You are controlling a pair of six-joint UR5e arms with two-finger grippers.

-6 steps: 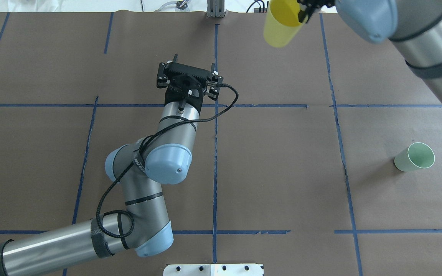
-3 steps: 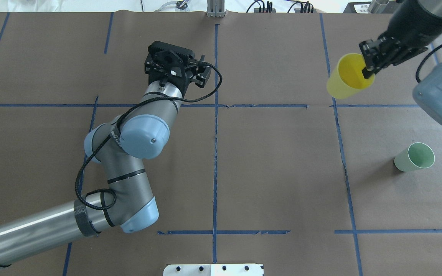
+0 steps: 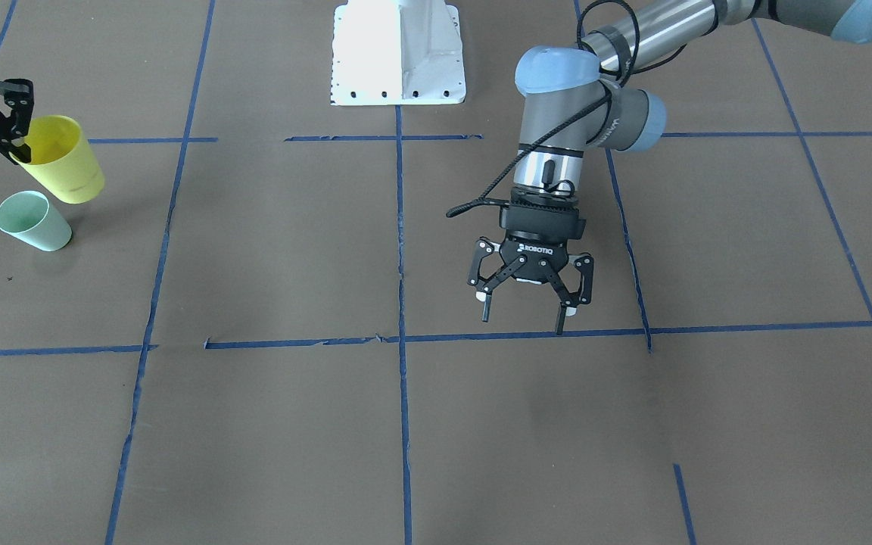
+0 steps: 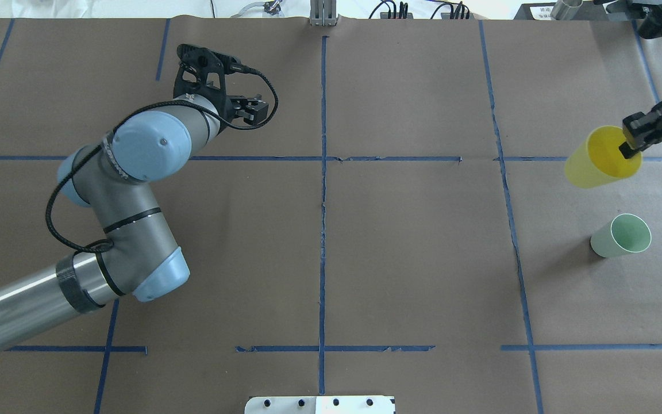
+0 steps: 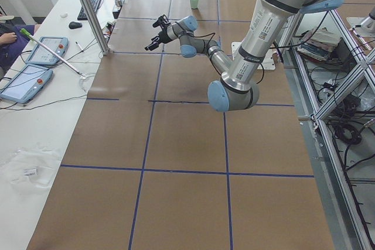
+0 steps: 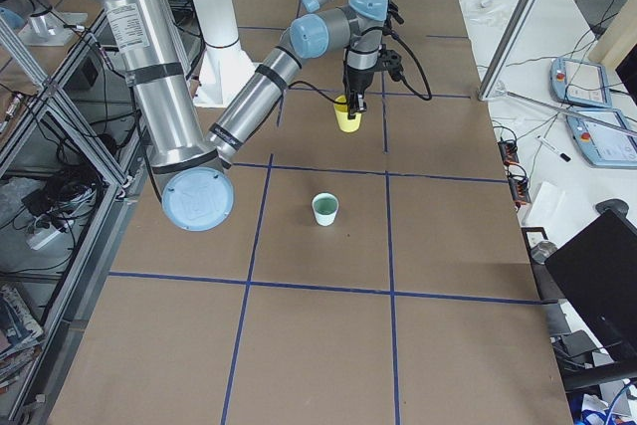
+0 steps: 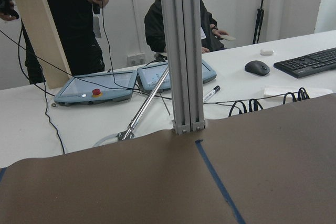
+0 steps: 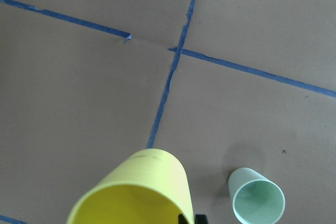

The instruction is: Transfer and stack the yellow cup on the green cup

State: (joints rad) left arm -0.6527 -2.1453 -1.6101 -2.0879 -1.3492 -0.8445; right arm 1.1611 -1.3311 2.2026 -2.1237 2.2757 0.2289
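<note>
In the right wrist view, the yellow cup (image 8: 152, 177) runs offscreen

The brown-papered tabletop (image 4: 411, 259) was crossed by blue tape lines (image 4: 322, 241). A white base plate (image 3: 398, 53) sat at one edge. Beyond an aluminium post (image 7: 181, 51) lay a mouse (image 7: 257, 67) and a keyboard (image 7: 310, 61).

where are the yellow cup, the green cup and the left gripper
yellow cup (image 4: 603, 157), overhead view, on its inner wall
green cup (image 4: 624, 236), overhead view, inside its open mouth
left gripper (image 3: 523, 323), front-facing view, midway between its open fingertips
</note>
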